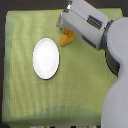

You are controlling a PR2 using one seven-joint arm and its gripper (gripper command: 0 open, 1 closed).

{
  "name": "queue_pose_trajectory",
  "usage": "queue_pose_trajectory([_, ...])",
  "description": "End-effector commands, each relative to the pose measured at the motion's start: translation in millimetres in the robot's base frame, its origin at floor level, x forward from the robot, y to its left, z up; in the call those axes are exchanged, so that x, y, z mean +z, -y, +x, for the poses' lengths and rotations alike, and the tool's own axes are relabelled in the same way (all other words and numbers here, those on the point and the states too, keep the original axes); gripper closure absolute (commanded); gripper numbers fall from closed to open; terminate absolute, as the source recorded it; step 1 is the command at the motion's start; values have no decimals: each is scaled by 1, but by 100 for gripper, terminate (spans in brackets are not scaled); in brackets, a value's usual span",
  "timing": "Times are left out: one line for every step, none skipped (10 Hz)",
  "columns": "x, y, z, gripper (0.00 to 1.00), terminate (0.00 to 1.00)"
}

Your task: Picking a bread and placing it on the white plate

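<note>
A PR2 robot's grey arm (100,30) reaches in from the exterior view's upper right across a table draped in a yellow-green cloth (30,95), its boxy gripper (65,26) lowered over the bread (66,38) near the cloth's far edge. Only part of the loaf shows: a golden-orange, lumpy-crusted end that narrows to a point toward the exterior view's lower left, poking out from beneath the gripper housing while the rest is covered by the grey metal. The gripper's fingertips are hidden behind its own body, so whether they are spread, closed or clamped on the loaf cannot be told from this angle; the housing sits directly over the bread and appears to touch or nearly touch it. The white plate (46,58), oval, smooth and bare, lies on the cloth toward the exterior view's left, just below and to the left of the bread's visible tip, close to it but apart from it, with a strip of green cloth between the two. The robot's broad pale-grey forearm and shoulder fill the exterior view's right side, running down to the bottom edge. The cloth shows faint woven stripes and hangs over the table's near edge.
</note>
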Motion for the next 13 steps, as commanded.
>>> queue_pose_trajectory([-6,7,-17,0,0])
queue_pose_trajectory([-2,3,-20,100,0])
queue_pose_trajectory([2,-2,-23,100,0])
queue_pose_trajectory([2,-2,-23,100,0])
queue_pose_trajectory([3,-1,-21,100,0])
queue_pose_trajectory([3,-1,-21,100,0])
queue_pose_trajectory([4,0,-19,100,0])
queue_pose_trajectory([4,1,-18,100,0])
queue_pose_trajectory([4,1,-17,100,0])
queue_pose_trajectory([4,1,-18,100,0])
queue_pose_trajectory([4,-1,-17,100,0])
queue_pose_trajectory([6,-3,-16,100,0])
queue_pose_trajectory([7,-1,-14,100,0])
